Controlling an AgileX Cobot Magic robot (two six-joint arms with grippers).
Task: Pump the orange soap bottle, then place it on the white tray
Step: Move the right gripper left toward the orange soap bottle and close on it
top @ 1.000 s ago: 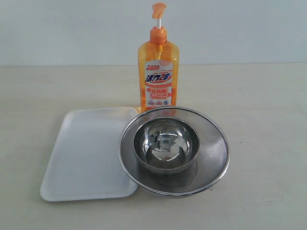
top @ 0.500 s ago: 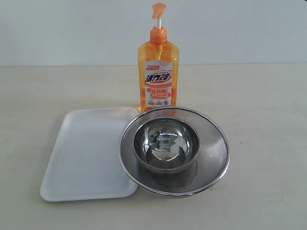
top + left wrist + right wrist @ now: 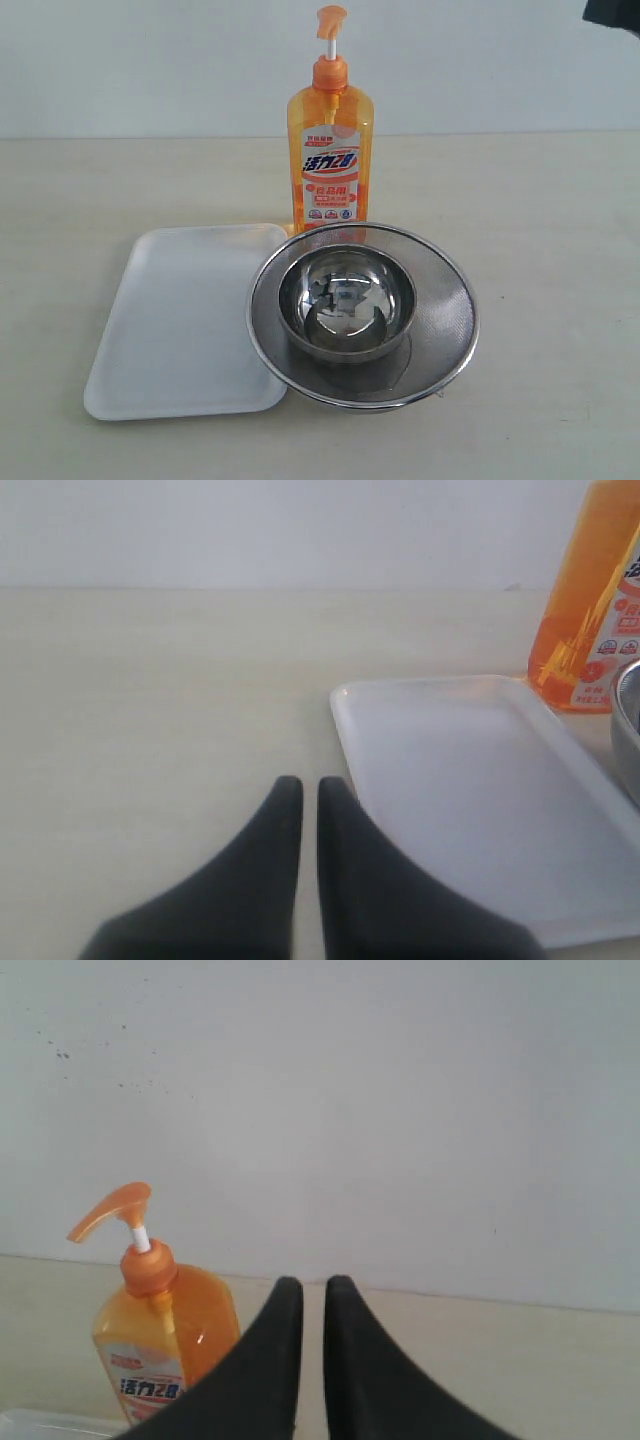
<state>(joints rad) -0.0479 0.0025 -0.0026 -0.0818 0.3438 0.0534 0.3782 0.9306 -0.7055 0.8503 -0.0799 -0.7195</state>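
The orange soap bottle [image 3: 330,150] stands upright at the back centre of the table, pump head raised on its white stem; it also shows in the right wrist view [image 3: 160,1330] and at the edge of the left wrist view [image 3: 592,610]. The white tray [image 3: 185,320] lies flat at the front left, empty, seen too in the left wrist view [image 3: 480,800]. My left gripper [image 3: 310,785] is shut and empty, near the tray's edge. My right gripper [image 3: 313,1285] is shut and empty, high up beside the bottle. A dark bit of the right arm [image 3: 612,14] shows at the exterior view's top right corner.
A round steel mesh strainer [image 3: 445,310] with a steel bowl [image 3: 346,300] inside it sits right in front of the bottle, its rim overlapping the tray's right edge. A pale wall rises behind the table.
A dark part of the right arm has come into the top right corner of the exterior view. The bottle, tray and strainer have not moved.
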